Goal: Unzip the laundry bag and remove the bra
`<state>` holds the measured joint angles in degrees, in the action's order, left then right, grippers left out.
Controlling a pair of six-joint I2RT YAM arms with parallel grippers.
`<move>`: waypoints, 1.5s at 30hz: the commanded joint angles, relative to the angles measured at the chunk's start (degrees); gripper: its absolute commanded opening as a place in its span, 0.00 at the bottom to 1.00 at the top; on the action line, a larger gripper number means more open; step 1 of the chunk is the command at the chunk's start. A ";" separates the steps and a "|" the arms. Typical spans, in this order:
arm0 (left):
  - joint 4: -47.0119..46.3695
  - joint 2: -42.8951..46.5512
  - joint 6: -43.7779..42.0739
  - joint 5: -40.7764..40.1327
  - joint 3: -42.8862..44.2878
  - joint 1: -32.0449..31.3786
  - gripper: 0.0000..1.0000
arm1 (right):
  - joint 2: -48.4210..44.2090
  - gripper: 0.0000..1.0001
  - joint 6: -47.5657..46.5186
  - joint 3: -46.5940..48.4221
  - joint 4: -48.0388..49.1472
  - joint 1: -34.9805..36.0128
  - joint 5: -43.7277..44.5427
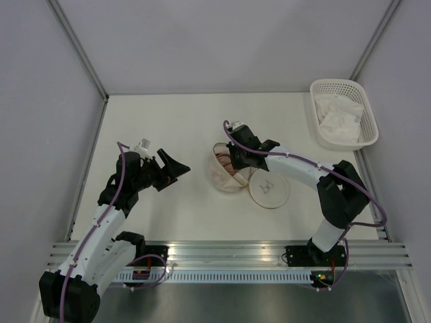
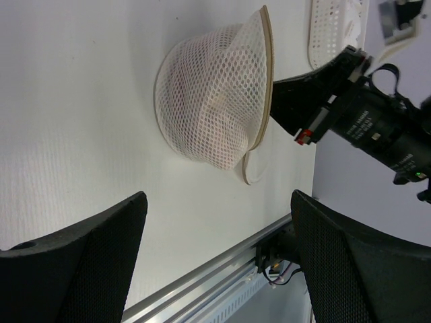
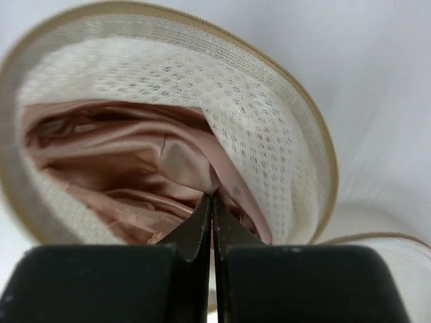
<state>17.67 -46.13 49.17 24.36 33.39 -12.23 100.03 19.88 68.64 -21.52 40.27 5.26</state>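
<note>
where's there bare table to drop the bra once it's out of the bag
Bare table lies behind the round whitish mesh laundry bag, up to the back wall, and along the near rail between the arm bases. Crowded: the centre, where the right pincer pinches the pink satiny bra beside the open flap, and the white lattice basket corner.

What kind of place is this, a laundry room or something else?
Probably a robot test cell in a lab: a left arm and right arm bolted to an aluminium rail, a white table walled by grey panels, and just props on it, a mesh laundry bag and a white lattice basket.
</note>
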 commanded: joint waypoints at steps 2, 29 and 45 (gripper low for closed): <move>-1.15 0.34 1.28 0.95 1.07 0.19 0.90 | -9.49 0.00 -0.54 3.42 -1.50 -0.11 3.35; -1.15 2.54 2.25 1.92 1.24 0.19 0.90 | -15.75 0.00 -0.98 31.19 -7.30 -10.73 23.04; -0.18 2.71 1.90 3.15 2.30 0.19 0.90 | -5.20 0.00 -1.25 51.86 -10.57 -29.79 27.35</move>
<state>17.65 -44.10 49.65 25.98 33.39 -12.23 92.14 18.70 119.42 -30.81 14.09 29.47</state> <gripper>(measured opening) 0.899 0.003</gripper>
